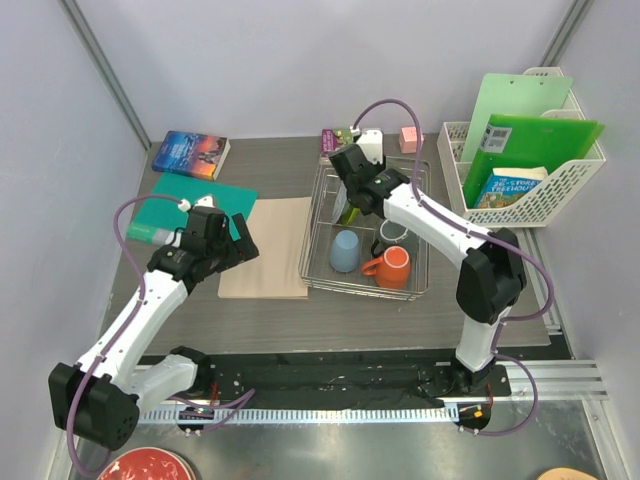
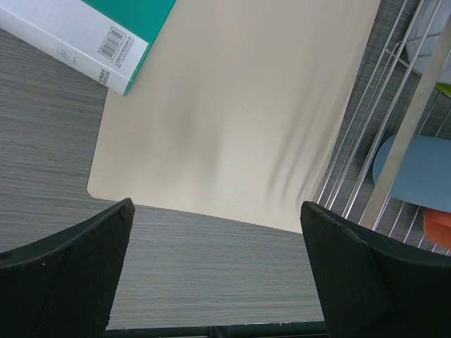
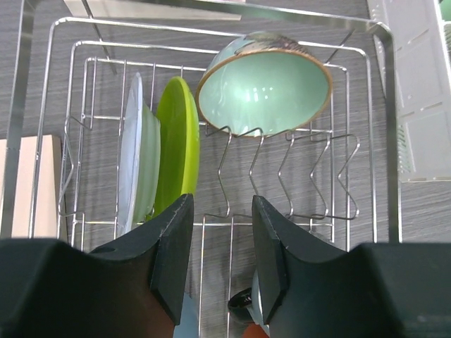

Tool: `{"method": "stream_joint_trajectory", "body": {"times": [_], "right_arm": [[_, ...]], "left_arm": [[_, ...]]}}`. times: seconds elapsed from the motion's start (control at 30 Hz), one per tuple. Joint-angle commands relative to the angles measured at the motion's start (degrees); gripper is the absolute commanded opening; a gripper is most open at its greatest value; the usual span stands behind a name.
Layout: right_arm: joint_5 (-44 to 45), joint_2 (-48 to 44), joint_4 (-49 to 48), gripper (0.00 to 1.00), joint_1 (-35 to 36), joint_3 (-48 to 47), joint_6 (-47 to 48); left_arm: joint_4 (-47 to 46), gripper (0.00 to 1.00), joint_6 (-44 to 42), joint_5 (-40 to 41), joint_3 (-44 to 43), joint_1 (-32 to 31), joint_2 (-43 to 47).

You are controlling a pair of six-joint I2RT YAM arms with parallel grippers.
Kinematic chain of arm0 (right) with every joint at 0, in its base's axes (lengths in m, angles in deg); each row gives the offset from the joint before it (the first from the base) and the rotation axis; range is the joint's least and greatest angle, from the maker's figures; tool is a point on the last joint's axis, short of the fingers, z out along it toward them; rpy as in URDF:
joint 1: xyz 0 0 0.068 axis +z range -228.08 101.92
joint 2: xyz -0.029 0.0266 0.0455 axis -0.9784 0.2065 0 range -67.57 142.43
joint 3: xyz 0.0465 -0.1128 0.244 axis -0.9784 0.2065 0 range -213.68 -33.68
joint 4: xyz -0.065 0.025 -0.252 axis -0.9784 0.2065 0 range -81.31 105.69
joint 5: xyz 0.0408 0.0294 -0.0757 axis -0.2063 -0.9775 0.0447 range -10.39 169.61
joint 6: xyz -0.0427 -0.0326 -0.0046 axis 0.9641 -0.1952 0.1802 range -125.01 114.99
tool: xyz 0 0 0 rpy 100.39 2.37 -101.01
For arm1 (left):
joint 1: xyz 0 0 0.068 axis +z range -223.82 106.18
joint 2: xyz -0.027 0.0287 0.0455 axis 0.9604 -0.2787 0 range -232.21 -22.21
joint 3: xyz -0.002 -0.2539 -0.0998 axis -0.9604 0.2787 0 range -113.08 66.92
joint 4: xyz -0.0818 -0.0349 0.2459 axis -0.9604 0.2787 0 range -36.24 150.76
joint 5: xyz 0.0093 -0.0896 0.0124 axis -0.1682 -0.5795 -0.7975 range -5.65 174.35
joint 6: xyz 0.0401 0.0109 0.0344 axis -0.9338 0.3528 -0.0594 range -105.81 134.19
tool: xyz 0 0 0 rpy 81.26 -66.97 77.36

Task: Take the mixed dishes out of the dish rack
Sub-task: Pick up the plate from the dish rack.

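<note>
The silver wire dish rack stands mid-table. In it are a light blue cup and an orange mug at the front. My right gripper hangs over its back half, open and empty. In the right wrist view, the gripper is above the rack wires. The lime-green plate and white plate stand upright just left of it, and the tilted sage-green bowl is ahead. My left gripper is open and empty, low over the table left of the rack.
A tan mat lies left of the rack, with a teal book and a blue book beyond. A white slotted file basket holds green folders at right. A dark cup sits in the rack. A red plate lies near the bases.
</note>
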Motion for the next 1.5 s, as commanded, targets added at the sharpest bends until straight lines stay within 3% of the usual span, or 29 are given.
{"method": "stream_joint_trajectory", "body": {"times": [0.0, 0.57, 0.9, 1.0, 1.07, 1.47], "right_arm": [[-1.22, 1.79, -1.19, 0.44, 0.26, -0.77, -1.58], [-2.10, 9.44, -3.83, 0.44, -0.18, -1.91, -1.67], [0.79, 7.95, -3.92, 0.26, -0.18, -1.29, -1.32], [1.41, 6.80, -4.01, 0.08, -0.27, -1.55, -0.27], [1.85, 6.89, -3.75, 0.03, -0.18, -1.82, 0.09], [4.93, 3.38, -2.60, 0.01, -0.10, -2.17, 2.63]], "left_arm": [[-0.05, 1.00, 0.39, -0.61, -1.29, -0.18, 0.47], [0.21, 1.00, 0.48, -0.43, -1.28, -0.18, -0.24], [0.21, 1.00, 0.66, -0.52, -1.37, -0.18, -0.94], [0.13, 1.00, 0.74, -0.69, -1.46, -0.18, -1.20], [0.04, 1.00, 0.83, -0.96, -1.46, -0.18, -1.38], [0.30, 1.00, 1.18, -0.78, -1.37, -0.18, -1.38]]}}
